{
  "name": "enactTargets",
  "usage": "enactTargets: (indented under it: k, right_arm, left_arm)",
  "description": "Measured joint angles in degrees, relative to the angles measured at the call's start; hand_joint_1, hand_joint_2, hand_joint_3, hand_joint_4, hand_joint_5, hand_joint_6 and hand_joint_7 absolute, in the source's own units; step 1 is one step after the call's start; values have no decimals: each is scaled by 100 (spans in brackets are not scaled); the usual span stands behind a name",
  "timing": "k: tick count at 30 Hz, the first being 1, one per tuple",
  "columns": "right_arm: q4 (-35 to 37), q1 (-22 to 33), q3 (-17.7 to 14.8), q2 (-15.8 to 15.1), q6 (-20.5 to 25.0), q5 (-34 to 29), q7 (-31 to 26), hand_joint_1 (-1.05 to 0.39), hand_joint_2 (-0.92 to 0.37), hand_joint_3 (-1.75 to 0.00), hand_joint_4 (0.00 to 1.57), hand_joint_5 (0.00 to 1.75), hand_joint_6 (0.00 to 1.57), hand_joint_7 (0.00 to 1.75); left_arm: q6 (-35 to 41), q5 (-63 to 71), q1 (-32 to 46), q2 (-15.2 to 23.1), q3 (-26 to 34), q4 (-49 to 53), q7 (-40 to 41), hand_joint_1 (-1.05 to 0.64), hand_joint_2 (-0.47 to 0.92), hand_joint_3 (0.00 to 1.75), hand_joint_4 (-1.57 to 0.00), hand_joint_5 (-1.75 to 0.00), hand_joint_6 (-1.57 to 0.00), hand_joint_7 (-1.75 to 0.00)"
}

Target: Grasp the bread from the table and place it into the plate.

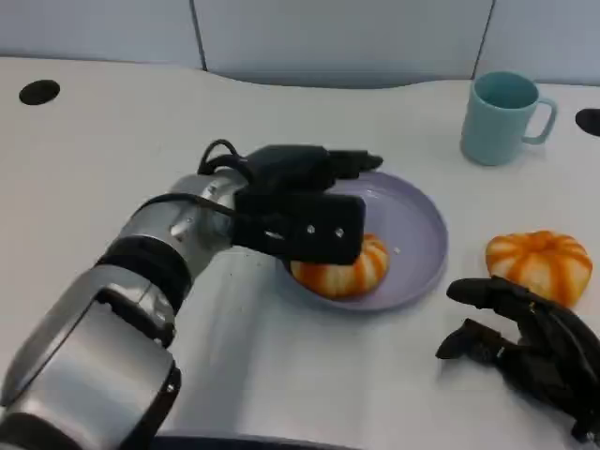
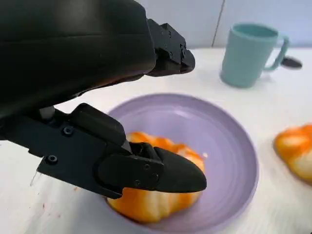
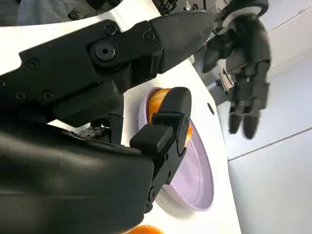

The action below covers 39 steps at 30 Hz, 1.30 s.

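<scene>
Head view shows the left hand (image 1: pixel 305 202) reaching over the near-left rim of a lavender plate (image 1: pixel 417 220) that sits toward the middle of the white counter (image 1: pixel 122 150). A round orange-and-white striped bread (image 1: pixel 361 272) lies inside the plate, against its near-left rim, and the black fingers sit over and beside the bread's top. Whether the left hand is grasping the bread or has let it go cannot be told from this view, since the fingers cover the contact.

From the left wrist view, the bread (image 2: pixel 151 207) rests on the plate's floor close to the rim (image 2: pixel 243 161), with one finger (image 2: pixel 161 173) lying across its upper side and another finger (image 2: pixel 168 51) raised well above it; the hand (image 2: pixel 161 112) looks spread around the bread, though a firm hold cannot be confirmed.

A second striped bread (image 1: pixel 539 262) lies on the counter to the right of the plate, apart from its rim. The right hand (image 1: pixel 530 342) rests near the counter's front right corner, just in front of that second bread, fingers loosely apart and holding nothing. In the right wrist view its own fingers (image 3: pixel 165 131) are spread with nothing between them, and the plate (image 3: pixel 195 170) with the bread (image 3: pixel 156 102) in it shows beyond them.

A pale teal mug (image 1: pixel 502 117) stands upright near the far right edge of the counter, handle pointing right, well apart from the plate. The left wrist view shows the same mug (image 2: pixel 251 56) beyond the plate's far rim.
</scene>
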Motion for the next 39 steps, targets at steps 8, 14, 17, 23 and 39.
enactTargets:
  k: [8,14,17,23,39]
  right_arm:
    - [60,-33,19,-33,-57,-57,1,-43,-92,-11,56,122,68,66]
    - [98,-49,16,-38,-122,-82,-38,-45,-92,-9,58,121,70,63]
    - [80,-45,19,-44,-132,-106,-75,-46,-92,-9,58,122,70,63]
    - [85,-41,18,-66,-139,-111,-71,-46,-92,-8,58,122,71,64]
    - [17,2,14,-91,-126,-106,-124,-45,-92,-8,57,124,69,68]
  left_arm:
    - [-464,-719,87,333,629,-123,-655,-92,92,41,-1,-17,-13,-2]
    - [-716,-1498,354,484,1258,-255,-1440,-92,92,39,-5,-21,-15,-3]
    - [-800,-2128,691,505,1728,-380,-1956,-87,92,38,-4,-22,-16,-3]
    - [-750,-3204,1197,604,2516,-679,-2979,-84,92,41,-8,-25,-19,-4]
    - [367,-5011,2736,529,3578,-2132,-3932,-68,92,32,-40,-39,-38,-8]
